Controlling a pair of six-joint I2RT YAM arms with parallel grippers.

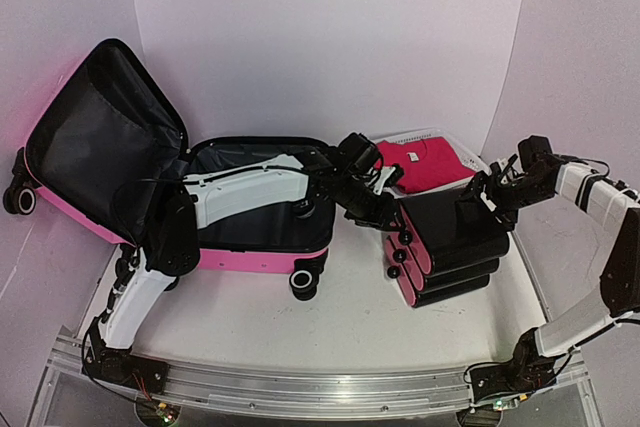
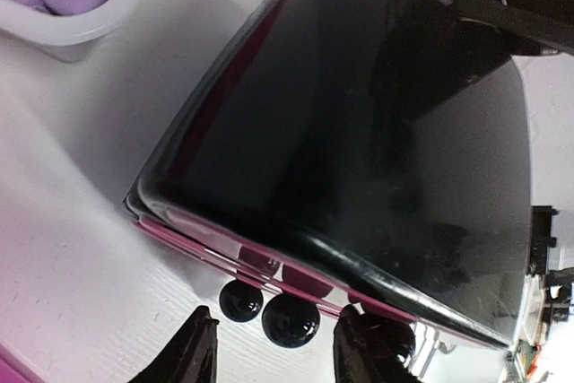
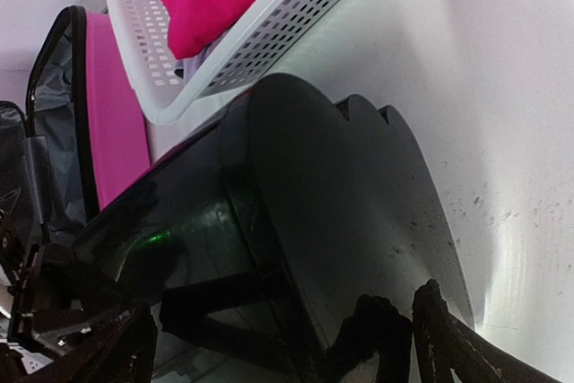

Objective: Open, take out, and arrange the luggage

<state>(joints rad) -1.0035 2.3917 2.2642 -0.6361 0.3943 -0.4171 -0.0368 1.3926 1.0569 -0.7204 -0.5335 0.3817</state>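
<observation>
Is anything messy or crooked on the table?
A little. The stack of black cases is uneven: the ends of its cases don't line up. The pink luggage lies wide open, with one half standing up on the left. Nothing looks spilled or broken.

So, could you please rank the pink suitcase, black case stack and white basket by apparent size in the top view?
1. Pink suitcase, lying open.
2. Stack of black cases.
3. White basket, though the stack hides part of it, so less certain.
</observation>
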